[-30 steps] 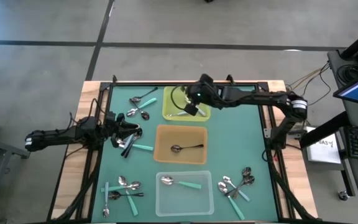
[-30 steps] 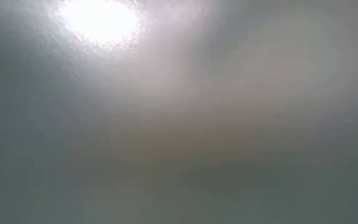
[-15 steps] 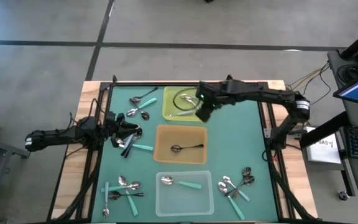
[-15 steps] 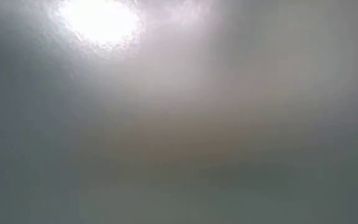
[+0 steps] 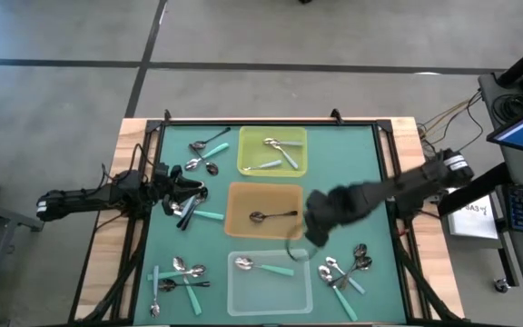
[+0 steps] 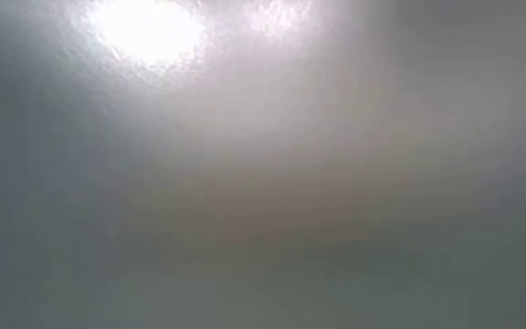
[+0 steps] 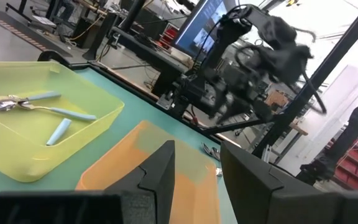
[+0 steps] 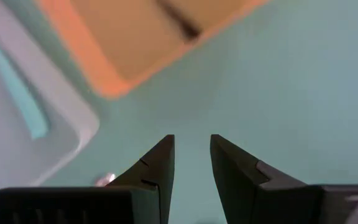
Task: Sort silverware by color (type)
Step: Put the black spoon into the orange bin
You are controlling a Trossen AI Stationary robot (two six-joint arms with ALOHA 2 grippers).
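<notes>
Spoons [image 5: 341,271] near mat edge, R gripper [image 8: 191,163] slightly open, empty, over bare mat by orange tray [image 5: 236,222] corner

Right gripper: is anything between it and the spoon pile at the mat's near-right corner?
Nothing visible. In the high view the right gripper is over bare mat just right of the orange tray; its fingers are apart and empty in its wrist view. Only open mat separates it from the spoon pile.
</notes>
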